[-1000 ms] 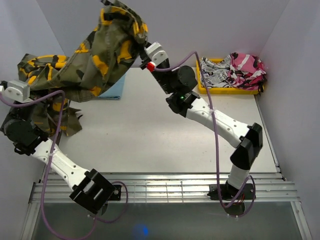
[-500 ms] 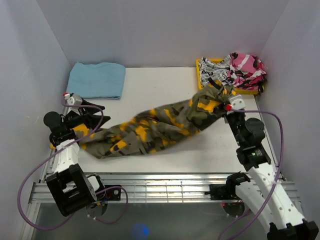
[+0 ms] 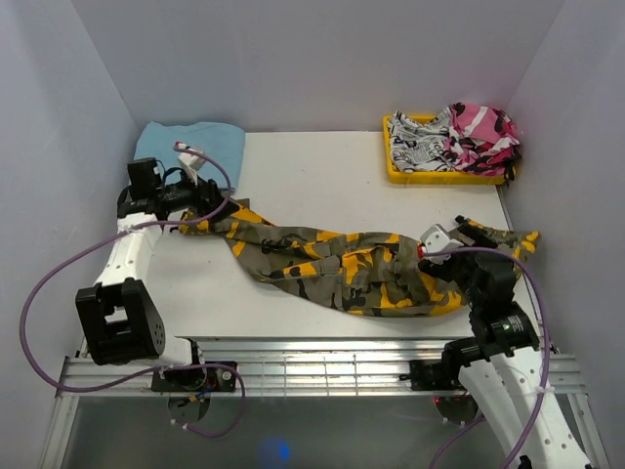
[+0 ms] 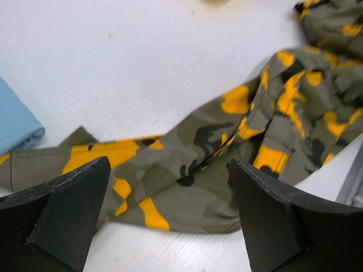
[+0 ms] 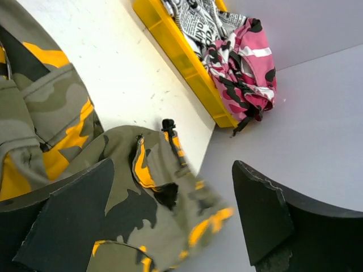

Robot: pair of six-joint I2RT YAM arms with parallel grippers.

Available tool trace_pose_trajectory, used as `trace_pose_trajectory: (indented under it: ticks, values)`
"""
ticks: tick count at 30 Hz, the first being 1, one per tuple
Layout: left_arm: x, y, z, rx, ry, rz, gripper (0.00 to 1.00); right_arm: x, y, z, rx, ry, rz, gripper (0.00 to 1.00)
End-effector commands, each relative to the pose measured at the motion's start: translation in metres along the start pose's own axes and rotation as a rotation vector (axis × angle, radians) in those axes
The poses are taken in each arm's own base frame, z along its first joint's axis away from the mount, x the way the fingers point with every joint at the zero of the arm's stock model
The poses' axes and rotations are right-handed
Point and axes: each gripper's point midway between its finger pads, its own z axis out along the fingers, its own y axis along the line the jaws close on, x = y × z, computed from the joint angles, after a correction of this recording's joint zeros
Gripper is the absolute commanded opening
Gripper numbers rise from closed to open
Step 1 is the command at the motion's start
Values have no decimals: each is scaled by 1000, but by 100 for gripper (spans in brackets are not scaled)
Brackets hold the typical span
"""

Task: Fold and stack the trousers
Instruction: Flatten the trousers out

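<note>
Trousers have dropped since the last frame and now lie in a twisted strip across the counter, from the left side to the right edge. Left pincer and right pincer are both wide open, holding nothing. Risks:
- The twist gets folded in.
- The right end slides off the edge.
- A left regrasp snags the blue cloth.

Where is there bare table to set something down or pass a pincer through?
Largest free patch: back centre of the table, between the blue cloth and the yellow tray, behind the trousers. A smaller one lies front left, between trousers and rail. Crowded along the right edge, where the trousers bunch.
</note>
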Motion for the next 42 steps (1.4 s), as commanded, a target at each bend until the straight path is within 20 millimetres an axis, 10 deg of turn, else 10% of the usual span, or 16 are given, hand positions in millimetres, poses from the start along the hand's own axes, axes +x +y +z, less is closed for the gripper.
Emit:
trace_pose_trajectory:
  ticks: [1,10,16,24,29,31,32,37,42]
  values:
    - [79,13,-16,-122,365,-17,98,-12,-36,2,2,74,-127,90]
    - [102,67,-2,-42,574,138,98,-25,-65,28,-386,144,-165,92]
    - [148,114,12,-59,728,203,87,8,-22,37,-826,317,48,94]
    - [213,124,-7,-39,920,182,62,67,33,52,-968,298,-199,100]
    - [212,121,-44,-90,914,108,18,70,43,82,-952,269,-251,53]
    - [209,117,-70,-114,901,47,6,57,33,102,-912,244,-238,32]
    - [199,109,-110,-161,880,22,0,19,20,127,-859,168,-242,8]
    - [180,86,-151,-206,845,32,0,-38,-3,132,-776,10,-251,8]
    - [126,69,-143,-217,696,70,0,-44,-2,94,-762,-35,-337,8]
